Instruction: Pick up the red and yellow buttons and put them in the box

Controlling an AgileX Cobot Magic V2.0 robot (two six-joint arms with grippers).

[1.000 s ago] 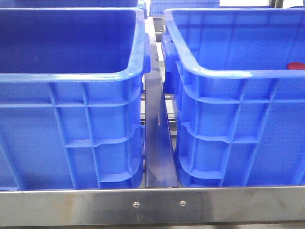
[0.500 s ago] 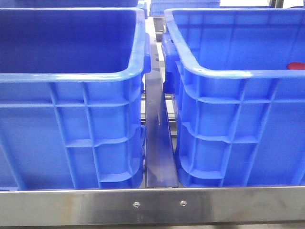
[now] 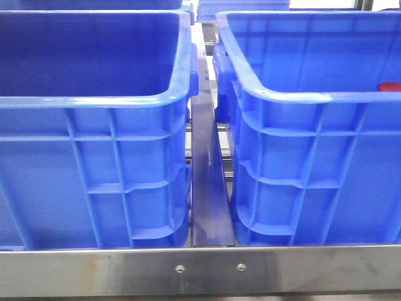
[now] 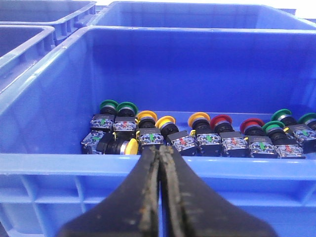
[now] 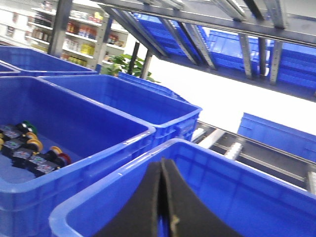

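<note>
In the left wrist view, several push-buttons lie in a row on the floor of a blue crate (image 4: pixel 59 163). Among them are red buttons (image 4: pixel 220 121) and yellow buttons (image 4: pixel 146 116), mixed with green ones. My left gripper (image 4: pixel 161 149) is shut and empty, just outside that crate's near rim. My right gripper (image 5: pixel 162 163) is shut and empty above the rim of another blue crate (image 5: pixel 98 190) whose visible inside holds nothing. A neighbouring crate (image 5: pixel 98 148) holds buttons, one with a red cap (image 5: pixel 64 158). Neither gripper shows in the front view.
The front view shows two big blue crates, left (image 3: pixel 94 100) and right (image 3: pixel 294 97), with a metal rail (image 3: pixel 210 188) between them. A red cap (image 3: pixel 388 86) peeks inside the right crate. More crates and a roller conveyor (image 5: pixel 232 148) stand behind.
</note>
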